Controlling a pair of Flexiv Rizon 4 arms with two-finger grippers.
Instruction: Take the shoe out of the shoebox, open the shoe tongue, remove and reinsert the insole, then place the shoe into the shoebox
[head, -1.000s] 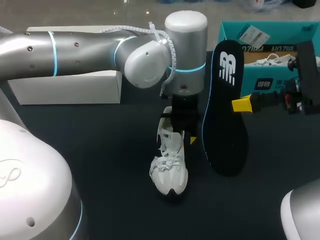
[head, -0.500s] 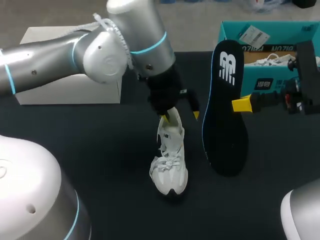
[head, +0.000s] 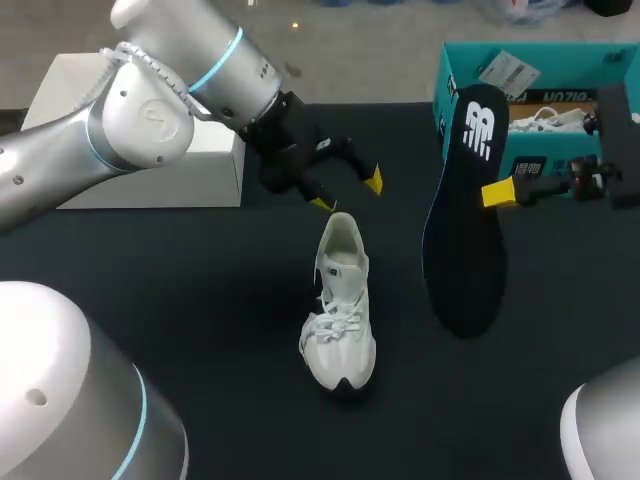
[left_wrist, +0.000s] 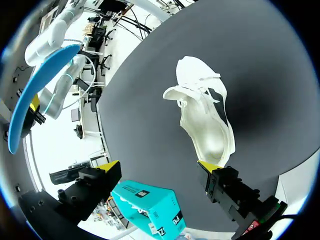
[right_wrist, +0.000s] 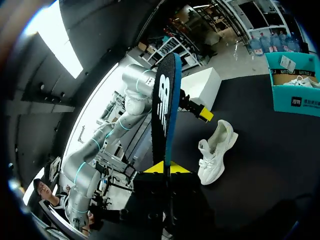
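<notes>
Dark worktop (head: 200, 330), seen from behind the rig, nearest first.

- White sneaker (head: 340, 300) is lying on its sole near the middle, out of the box, toe toward the robot, heel away. Laces are loose and the opening is uncovered.
- Black insole (head: 465, 250) is held on edge just right of the sneaker, apart from it. It is pinched at mid-length by the right jaws, and the right wrist view shows it rising between the two yellow tips. Right arm (head: 600, 180) comes in from the side. The insole's lower end is clear of the worktop.
- Left arm (head: 150, 110) is behind the sneaker, with the left jaws spread and holding nothing. One tip is close to the heel, seemingly clear of it.
- Teal shoebox (head: 445, 90) stands at the far right with a second white shoe (head: 545, 120) inside. White box (head: 140, 170) stands at the far left.

Change noted: a second ago the left jaws were down over the sneaker's heel. They have since been raised and drawn back to the left. The insole has been carried slightly right and away. The sneaker has not shifted.

Judgement: removal is done and the opening has been freed, so reinsertion of the insole is likely next.

Print: a white logo is seen on the insole, and paper labels and printed panels on the shoebox wall. None has been transcribed.
</notes>
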